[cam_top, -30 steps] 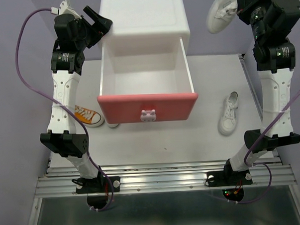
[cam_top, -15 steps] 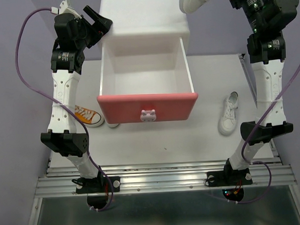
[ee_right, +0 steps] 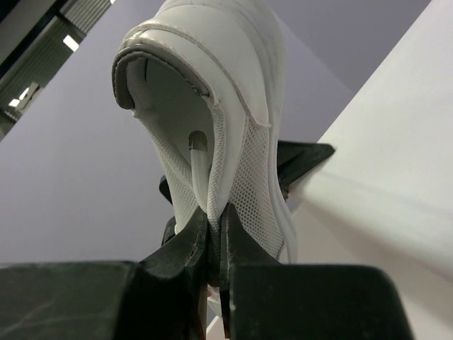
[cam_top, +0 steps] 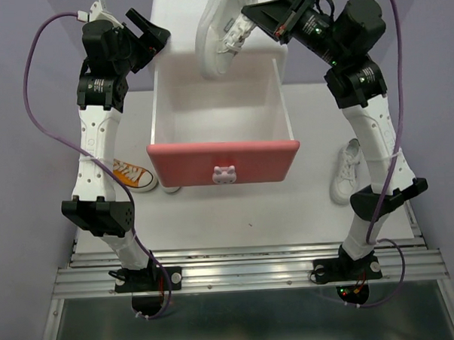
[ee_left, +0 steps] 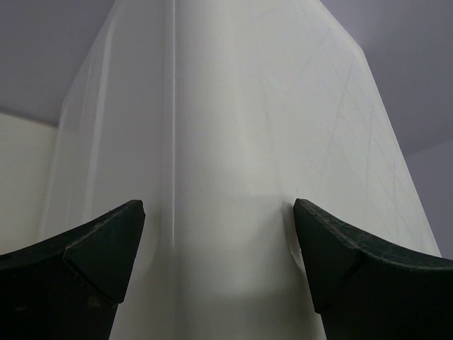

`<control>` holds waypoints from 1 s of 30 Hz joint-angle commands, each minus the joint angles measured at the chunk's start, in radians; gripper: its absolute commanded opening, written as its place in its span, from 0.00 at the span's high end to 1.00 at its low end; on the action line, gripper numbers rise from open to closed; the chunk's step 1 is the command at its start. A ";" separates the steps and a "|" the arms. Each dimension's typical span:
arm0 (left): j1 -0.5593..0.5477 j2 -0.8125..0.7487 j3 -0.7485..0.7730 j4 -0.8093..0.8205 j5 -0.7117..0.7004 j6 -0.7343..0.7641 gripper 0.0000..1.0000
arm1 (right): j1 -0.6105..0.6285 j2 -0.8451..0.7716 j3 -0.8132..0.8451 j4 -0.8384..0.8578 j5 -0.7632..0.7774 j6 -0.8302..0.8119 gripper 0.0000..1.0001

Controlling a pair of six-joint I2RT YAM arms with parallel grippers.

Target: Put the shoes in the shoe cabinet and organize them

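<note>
The white shoe cabinet (cam_top: 217, 23) stands at the back with its salmon-pink drawer (cam_top: 223, 161) pulled out. My right gripper (cam_top: 244, 17) is shut on the mesh collar of a white sneaker (cam_top: 217, 31), which hangs over the cabinet top and the drawer's back. In the right wrist view the same white sneaker (ee_right: 219, 134) rises from the pinched fingers (ee_right: 244, 244). A second white sneaker (cam_top: 346, 171) lies on the table right of the drawer. An orange sneaker (cam_top: 133, 175) shows partly behind the left arm. My left gripper (cam_top: 147, 30) stands open against the cabinet's left corner (ee_left: 233, 142).
The drawer's inside shows only its bare white floor (cam_top: 221, 114). A bunny knob (cam_top: 224, 174) sits on the drawer front. The table's right edge (cam_top: 376, 126) runs beside the right arm.
My right arm has swung left, carrying the white sneaker from beyond the cabinet's right side to above the cabinet and drawer. The left arm has stayed still.
</note>
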 commanded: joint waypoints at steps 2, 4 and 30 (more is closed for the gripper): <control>0.008 0.080 -0.070 -0.230 -0.078 0.076 0.04 | 0.091 -0.065 0.000 0.027 -0.047 -0.074 0.99; 0.010 0.071 -0.083 -0.227 -0.077 0.078 0.04 | 0.136 -0.060 0.021 -0.048 -0.054 -0.135 0.99; 0.008 0.073 -0.096 -0.210 -0.084 0.080 0.04 | 0.456 -0.068 -0.134 -0.304 0.330 -0.412 0.99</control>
